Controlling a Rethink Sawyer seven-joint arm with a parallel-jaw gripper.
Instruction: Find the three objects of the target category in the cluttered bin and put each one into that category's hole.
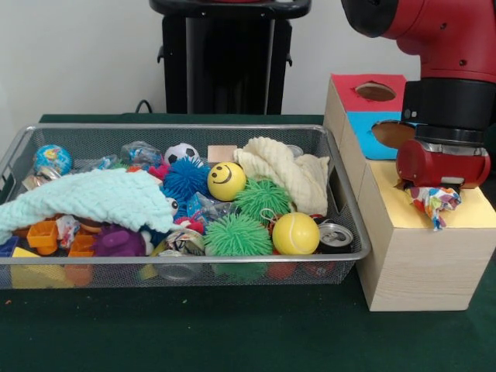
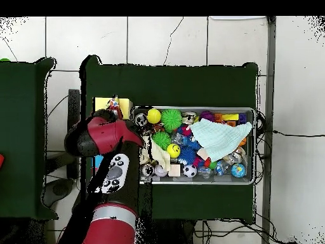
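My hand (image 1: 435, 195) pinches a crumpled multicoloured wrapper (image 1: 434, 204) just above the yellow top of the wooden sorting box (image 1: 418, 256). The box stands on the worktop (image 1: 232, 333) beside the mesh bin (image 1: 194, 260).

No legible txt, labels or nos. anywhere

The front view is evenly and softly lit from above; only faint shadows are cast beneath the wire bin (image 1: 186, 263) and beside the wooden box (image 1: 418, 263). A small glare is caught on the yellow ball (image 1: 295, 233) (near the bin's front right corner). The overhead view is bright over the floor tiles, with details rendered soft.
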